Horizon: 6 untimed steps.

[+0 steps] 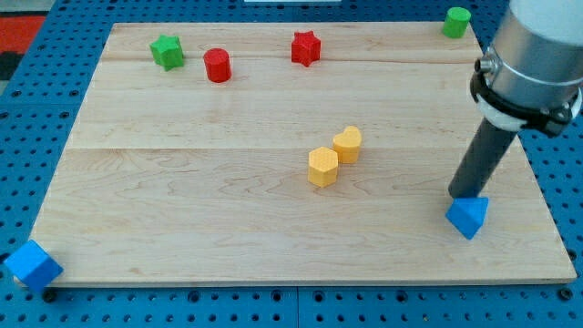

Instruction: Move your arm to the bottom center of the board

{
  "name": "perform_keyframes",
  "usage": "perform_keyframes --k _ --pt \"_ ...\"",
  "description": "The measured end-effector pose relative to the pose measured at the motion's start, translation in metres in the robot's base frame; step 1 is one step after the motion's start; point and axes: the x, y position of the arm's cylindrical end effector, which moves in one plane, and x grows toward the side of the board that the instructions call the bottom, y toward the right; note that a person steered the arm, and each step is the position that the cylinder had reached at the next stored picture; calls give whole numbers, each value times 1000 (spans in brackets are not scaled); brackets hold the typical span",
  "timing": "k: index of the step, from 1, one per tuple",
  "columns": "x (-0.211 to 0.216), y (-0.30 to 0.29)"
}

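**Sliding my tip from the right side to the bottom center**

Camera view: My tip stands near the view's right edge of the table, low on the board. It is touching, or just behind, the top of a blue block, a small angular one. There is no gripper on this arm, only the rod, so nothing can be open or closed here.

The goal, the bottom center of the board, lies well apart to the view's left of my tip, below the two yellow blocks. These are an orange-yellow hexagon block and a yellow heart-shaped block, which touch each other near the middle.

To do the step well, I judge the tip should first go a little toward the view's top-left, away from the blue block, so that the block is not dragged along. Then it should slide left and down along the free strip under the yellow blocks, keeping below them.

The red cylinder, red star, green star, green block and the blue cube at the bottom-left corner are far from this path.
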Motion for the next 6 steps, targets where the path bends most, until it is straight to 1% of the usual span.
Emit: perform_keyframes --k 1,2,3,4,5,6 --pt "25 0" --pt "30 -24" --pt "44 -87" --pt "86 -102" --pt "92 -89" --pt "81 -102"
